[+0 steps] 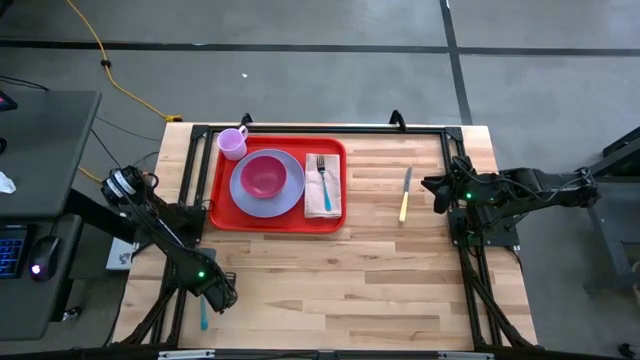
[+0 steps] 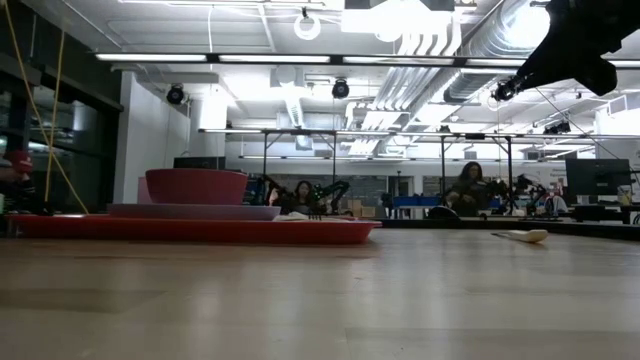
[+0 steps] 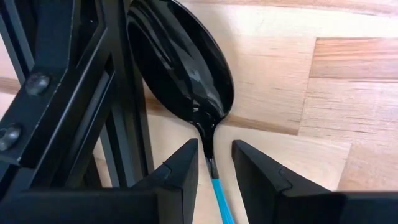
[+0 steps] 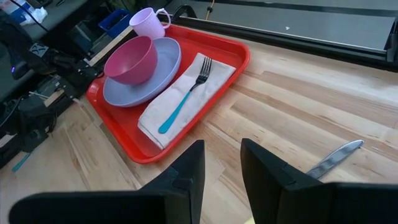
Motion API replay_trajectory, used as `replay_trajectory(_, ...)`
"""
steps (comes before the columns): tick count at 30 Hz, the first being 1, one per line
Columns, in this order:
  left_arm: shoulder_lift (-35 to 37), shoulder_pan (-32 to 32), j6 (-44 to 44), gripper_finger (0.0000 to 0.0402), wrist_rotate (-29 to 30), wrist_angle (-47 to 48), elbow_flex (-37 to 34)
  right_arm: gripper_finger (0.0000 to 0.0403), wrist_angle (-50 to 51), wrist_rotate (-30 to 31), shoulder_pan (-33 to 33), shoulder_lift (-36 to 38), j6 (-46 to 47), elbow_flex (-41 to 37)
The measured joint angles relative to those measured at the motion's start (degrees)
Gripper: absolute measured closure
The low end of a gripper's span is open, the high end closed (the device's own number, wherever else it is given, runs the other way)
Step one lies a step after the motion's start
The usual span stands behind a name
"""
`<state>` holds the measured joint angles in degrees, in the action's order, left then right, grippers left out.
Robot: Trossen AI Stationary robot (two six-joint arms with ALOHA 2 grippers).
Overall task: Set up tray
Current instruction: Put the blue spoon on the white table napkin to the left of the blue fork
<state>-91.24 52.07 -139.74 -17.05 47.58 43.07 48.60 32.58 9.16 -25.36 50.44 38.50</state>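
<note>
Black spoon (image 3: 186, 68) with a teal handle: lying at the counter's near left edge against the frame; the left gripper (image 3: 214, 163) is straddling its neck, fingers partly apart on either side, contact not certain. Not yet on the tray.

Red tray (image 1: 222, 190): sitting toward the counter's far left corner, already carrying a lilac mug (image 1: 233, 143), a lavender plate (image 1: 285, 200) with a pink bowl (image 1: 264, 175) on it, and a napkin (image 1: 322, 198) bearing a teal-handled fork (image 1: 322, 172).

Yellow-handled knife (image 1: 405, 194): lying on bare counter, right of the tray, still to be placed.

Right gripper (image 4: 222, 163): waiting at the counter's right edge, partly open, holding nothing.

Judged mostly done; spoon and knife are remaining.
</note>
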Motion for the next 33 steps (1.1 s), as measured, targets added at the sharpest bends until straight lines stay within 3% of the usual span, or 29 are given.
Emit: replay_trajectory(33, -0.1, 0.1, 0.9, 0.0263, 5.5, 0.4, -0.1, 0.032, 0.0, -0.2, 0.0, 0.0, -0.8, 0.0)
